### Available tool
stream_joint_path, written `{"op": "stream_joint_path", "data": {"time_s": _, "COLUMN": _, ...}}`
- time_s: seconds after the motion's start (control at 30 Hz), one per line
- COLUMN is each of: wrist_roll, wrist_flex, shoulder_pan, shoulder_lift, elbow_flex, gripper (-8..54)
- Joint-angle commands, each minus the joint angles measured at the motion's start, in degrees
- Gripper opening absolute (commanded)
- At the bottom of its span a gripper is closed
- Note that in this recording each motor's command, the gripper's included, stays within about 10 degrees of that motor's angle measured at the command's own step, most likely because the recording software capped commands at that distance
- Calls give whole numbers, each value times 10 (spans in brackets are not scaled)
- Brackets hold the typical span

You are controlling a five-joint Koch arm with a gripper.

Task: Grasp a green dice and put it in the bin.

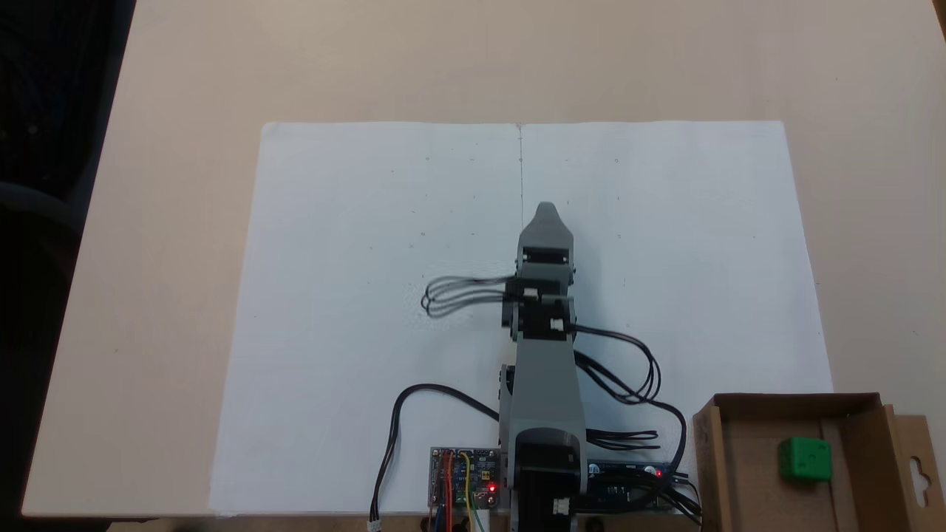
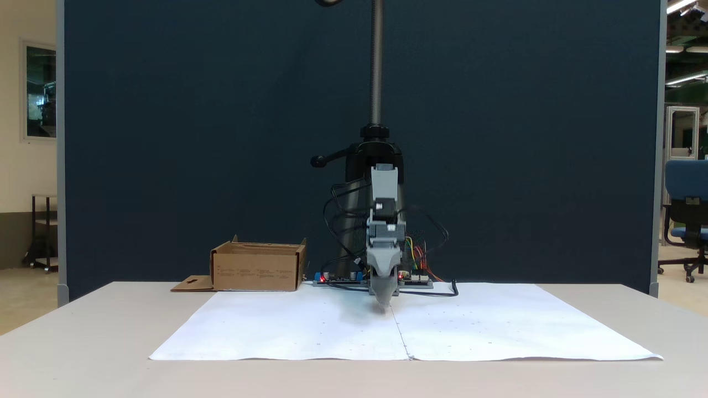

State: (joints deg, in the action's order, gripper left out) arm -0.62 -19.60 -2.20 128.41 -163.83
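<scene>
Green dice [image 1: 805, 458] is seen lying inside the bin [image 1: 739, 458], which is set at the surface's corner beside the arm's base, its hang-hole flap [image 1: 915, 462] folded outward. Circuit boards [image 1: 464, 476] with red lights are placed along that same edge. Farther out, over the middle of the white paper [image 1: 355, 295], the hand [image 1: 545, 213] is pointed down at the seam, tip just above the sheet; whether it is wide or narrow cannot be told.

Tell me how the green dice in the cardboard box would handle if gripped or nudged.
The green dice looks like hard plastic, so probably stiff and light. Its flat faces suggest sliding rather than rolling. Its smooth-looking sides might slip in a loose pinch.
</scene>
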Motion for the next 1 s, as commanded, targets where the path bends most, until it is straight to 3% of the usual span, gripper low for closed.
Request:
{"op": "stream_joint_path", "data": {"time_s": 0.0, "wrist_roll": -46, "wrist_flex": -96, "shoulder_pan": 8, "shoulder_lift": 48, "elbow_flex": -13, "gripper": 430}}
{"op": "stream_joint_path", "data": {"time_s": 0.37, "wrist_roll": -57, "wrist_flex": -307, "shoulder_pan": 23, "shoulder_lift": 75, "elbow_flex": -156, "gripper": 433}}
{"op": "stream_joint_path", "data": {"time_s": 0.97, "wrist_roll": -58, "wrist_flex": -503, "shoulder_pan": 15, "shoulder_lift": 74, "elbow_flex": -156, "gripper": 438}}
